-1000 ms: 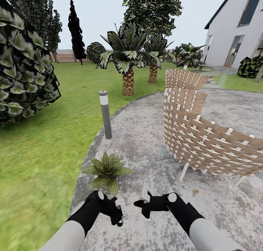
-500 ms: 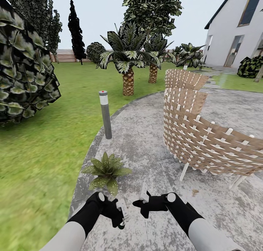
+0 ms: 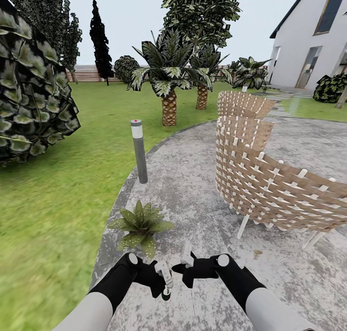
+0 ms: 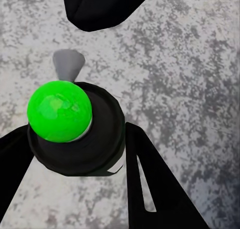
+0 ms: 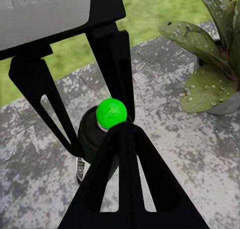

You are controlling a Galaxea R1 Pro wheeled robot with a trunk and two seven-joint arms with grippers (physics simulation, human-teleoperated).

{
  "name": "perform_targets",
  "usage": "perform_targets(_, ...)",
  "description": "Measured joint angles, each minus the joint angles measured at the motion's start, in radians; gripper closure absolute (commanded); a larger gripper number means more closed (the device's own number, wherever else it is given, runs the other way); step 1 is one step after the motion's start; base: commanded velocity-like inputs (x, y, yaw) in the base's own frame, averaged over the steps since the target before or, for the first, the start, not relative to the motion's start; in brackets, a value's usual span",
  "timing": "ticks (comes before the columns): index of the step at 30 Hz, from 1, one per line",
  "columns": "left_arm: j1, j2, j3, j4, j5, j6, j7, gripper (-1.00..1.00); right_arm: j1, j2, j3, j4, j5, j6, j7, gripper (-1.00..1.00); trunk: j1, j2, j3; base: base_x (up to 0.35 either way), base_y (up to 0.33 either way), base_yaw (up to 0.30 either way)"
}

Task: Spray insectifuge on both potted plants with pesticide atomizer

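The pesticide atomizer (image 3: 165,279), a slim dark bottle with a white label, hangs low over the grey paving with my left gripper (image 3: 163,282) shut on it. The left wrist view looks down its end: a dark round body (image 4: 80,139) with a bright green ball, held between both fingers. My right gripper (image 3: 185,264) sits just beside it, fingers together, its tip close to the bottle (image 5: 95,139). One potted plant (image 3: 140,225), a low speckled rosette in a grey pot (image 5: 227,106), stands at the paving's edge just ahead of the left gripper.
A grey bollard lamp (image 3: 139,152) stands beyond the plant at the paving edge. Woven wooden chairs (image 3: 270,186) fill the right side. Lawn (image 3: 53,210) spreads left, with a large dark shrub (image 3: 33,95), palms (image 3: 168,80) and a white house (image 3: 308,46) behind.
Both grippers have drifted slightly toward each other; the left one carried the atomizer a little to the right. The plant and camera have not moved.
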Motion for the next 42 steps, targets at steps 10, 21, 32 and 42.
perform_targets(10,0.000,0.000,-0.001,0.000,0.032,-0.007,-0.001,1.00,0.000,0.000,0.000,0.001,0.000,0.000,0.000,1.00,0.000,0.000,0.000,0.000,0.000,0.000)
perform_targets(21,0.000,0.000,0.000,0.001,0.044,-0.030,-0.002,1.00,0.000,0.000,0.000,0.002,0.002,0.000,0.000,1.00,0.000,0.000,0.000,0.000,0.000,0.000)
perform_targets(32,0.004,0.042,0.003,0.003,0.043,-0.038,-0.003,1.00,0.000,0.000,0.000,0.002,0.002,-0.001,0.000,1.00,0.000,0.000,0.000,0.000,0.000,0.000)
perform_targets(42,0.015,0.189,0.002,0.039,0.042,-0.083,-0.004,1.00,0.000,0.000,0.000,0.005,0.003,-0.002,-0.001,1.00,0.000,0.000,0.000,0.000,0.000,0.000)
